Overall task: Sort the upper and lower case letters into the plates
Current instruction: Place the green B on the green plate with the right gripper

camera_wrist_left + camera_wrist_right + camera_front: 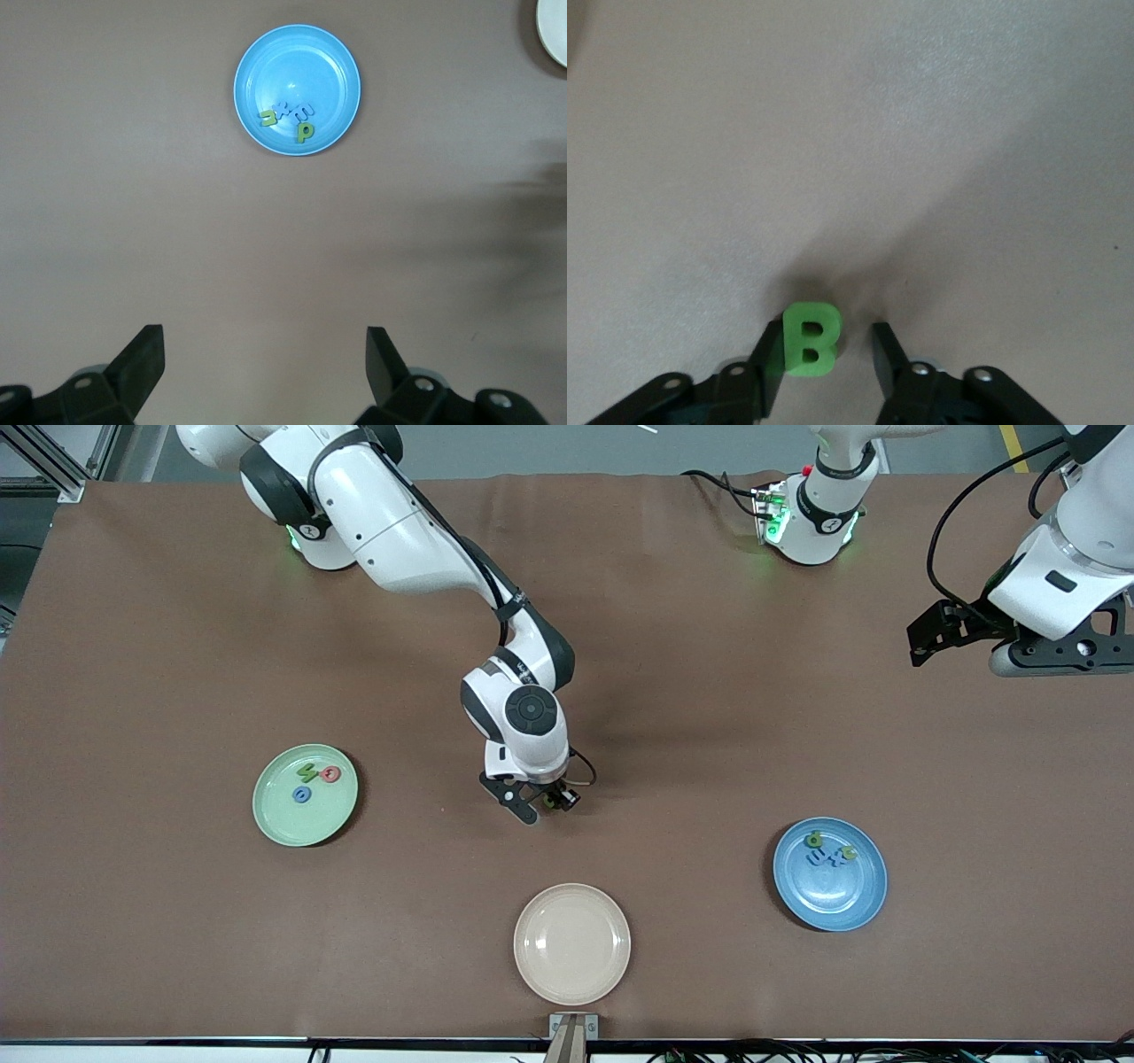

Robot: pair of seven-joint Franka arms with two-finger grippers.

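Right wrist view: right claw narrow around green B on the bench, one finger touching; left claw wide, waiting.

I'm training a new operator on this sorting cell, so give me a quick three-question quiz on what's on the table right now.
1. How many letters lie in the mint green plate?
2. True or false: the left gripper is holding a letter.
3. Where is the green B?
A. in the blue plate
B. on the table between the right gripper's jaws
C. in the cream plate

Key:
1. Three: one green, one red-pink, one blue.
2. False. Its jaws stand open with nothing between them. That arm waits at its own end of the table.
3. B. One jaw is at the letter and a gap shows at the other.
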